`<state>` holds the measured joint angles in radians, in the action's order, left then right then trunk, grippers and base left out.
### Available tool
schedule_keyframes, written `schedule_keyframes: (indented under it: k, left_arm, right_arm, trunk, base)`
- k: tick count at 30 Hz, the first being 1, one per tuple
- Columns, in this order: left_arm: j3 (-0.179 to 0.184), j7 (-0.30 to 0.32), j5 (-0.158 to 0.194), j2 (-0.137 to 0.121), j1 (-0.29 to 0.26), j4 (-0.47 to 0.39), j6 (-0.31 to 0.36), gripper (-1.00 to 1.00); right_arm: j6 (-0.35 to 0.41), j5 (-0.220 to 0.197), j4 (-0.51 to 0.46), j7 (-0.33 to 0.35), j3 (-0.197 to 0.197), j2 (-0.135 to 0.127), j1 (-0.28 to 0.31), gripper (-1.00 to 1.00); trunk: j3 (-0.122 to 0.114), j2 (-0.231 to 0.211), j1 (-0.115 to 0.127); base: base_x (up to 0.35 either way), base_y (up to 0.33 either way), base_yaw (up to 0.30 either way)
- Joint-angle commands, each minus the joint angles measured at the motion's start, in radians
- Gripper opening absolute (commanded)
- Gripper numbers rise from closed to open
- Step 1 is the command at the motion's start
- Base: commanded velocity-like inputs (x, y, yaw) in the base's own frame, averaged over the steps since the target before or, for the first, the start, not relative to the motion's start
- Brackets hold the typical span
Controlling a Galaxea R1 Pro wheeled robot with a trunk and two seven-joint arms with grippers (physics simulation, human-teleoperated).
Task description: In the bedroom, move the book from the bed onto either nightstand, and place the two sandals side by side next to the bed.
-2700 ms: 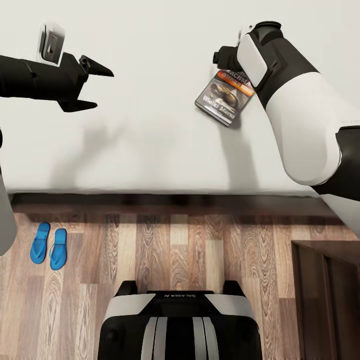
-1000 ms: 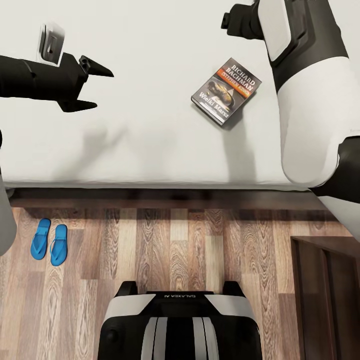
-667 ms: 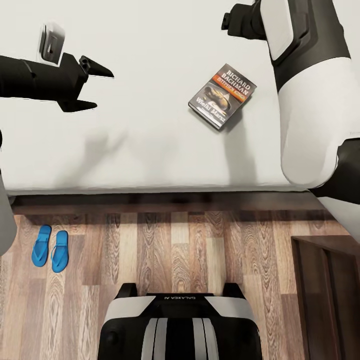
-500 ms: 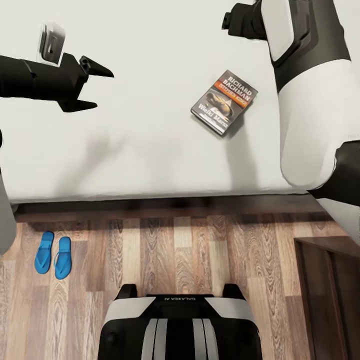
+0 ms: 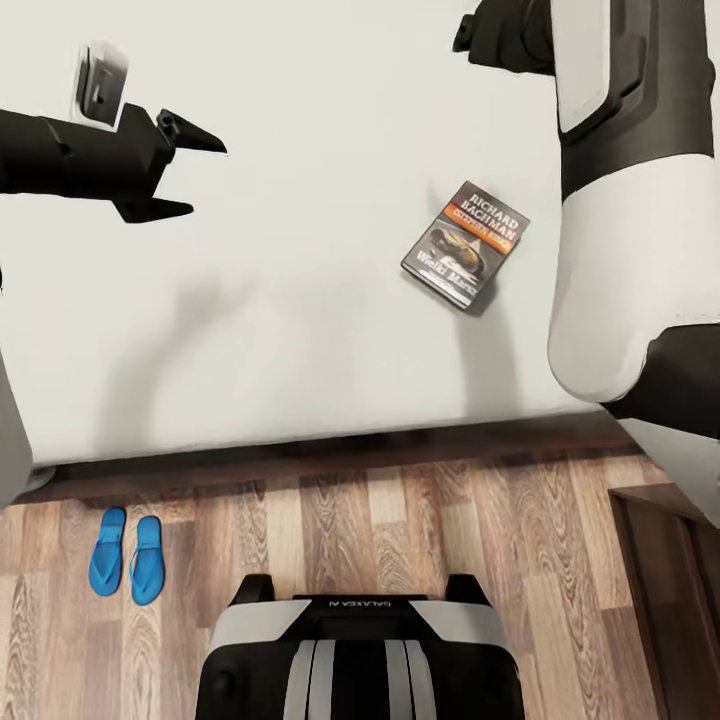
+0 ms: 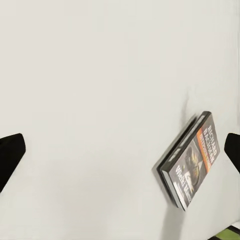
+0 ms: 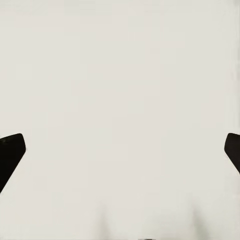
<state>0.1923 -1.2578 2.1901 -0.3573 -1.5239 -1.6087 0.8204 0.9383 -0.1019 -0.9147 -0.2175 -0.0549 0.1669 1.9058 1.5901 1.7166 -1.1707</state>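
1. The book (image 5: 466, 244) lies flat on the bed (image 5: 300, 300), cover up, toward the 2 o'clock part of the head view; its corners are turned at a slant to the mattress edge, and nothing touches it.
2. In the left wrist view the book (image 6: 191, 158) rests on the pale mattress (image 6: 90, 90) between the two dark fingertips (image 6: 9, 155), well nearer one of them.
3. The left hand (image 5: 188, 178) is released, its black fingers spread wide, and hangs over the bed at about 10 o'clock, well apart from the book.
4. The right hand (image 5: 478, 35) sits at about 1 o'clock above the mattress, beyond the book and clear of it. In the right wrist view its fingertips (image 7: 11, 150) stand far apart over bare mattress, so it is released and grasping nothing.
5. The two sandals (image 5: 127, 566) lie side by side on the wood-plank floor (image 5: 400, 520) at about 8 o'clock, near the bed's dark frame (image 5: 330, 452).
6. A dark brown cabinet (image 5: 675, 580) stands at 4 o'clock.
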Motion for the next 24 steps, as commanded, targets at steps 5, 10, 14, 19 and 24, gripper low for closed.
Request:
schedule_keyframes:
  k: [5, 10, 14, 19, 24]
  left_arm:
    - [0.002, -0.001, 0.007, 0.0, -0.001, 0.0, 0.007, 1.0]
    - [0.003, 0.0, 0.007, 0.001, -0.003, 0.0, 0.009, 1.0]
    - [0.006, 0.006, 0.008, 0.002, -0.005, 0.0, 0.01, 1.0]
    - [0.01, 0.011, 0.008, 0.004, -0.005, 0.0, 0.012, 1.0]
    - [0.025, 0.012, 0.008, 0.004, -0.005, 0.0, 0.012, 1.0]
  right_arm:
    - [0.034, -0.011, -0.099, -0.007, -0.003, 0.001, -0.029, 1.0]
    - [0.071, -0.017, -0.163, -0.004, -0.003, 0.001, -0.05, 1.0]
    - [0.109, -0.052, -0.268, -0.002, -0.003, 0.0, -0.077, 1.0]
    - [0.109, -0.081, -0.362, -0.002, -0.003, -0.001, -0.103, 1.0]
    - [0.109, -0.093, -0.442, -0.001, -0.003, -0.003, -0.148, 1.0]
  trunk:
    - [-0.008, 0.0, 0.0]
    - [-0.016, 0.0, 0.0]
    - [-0.022, 0.0, 0.0]
    - [-0.03, 0.0, 0.0]
    - [-0.038, 0.0, 0.0]
  base:
    - [0.028, 0.035, -0.115]
    - [0.011, 0.014, -0.116]
    - [0.004, 0.005, -0.116]
    - [0.002, 0.003, -0.116]
    - [0.001, 0.001, -0.116]
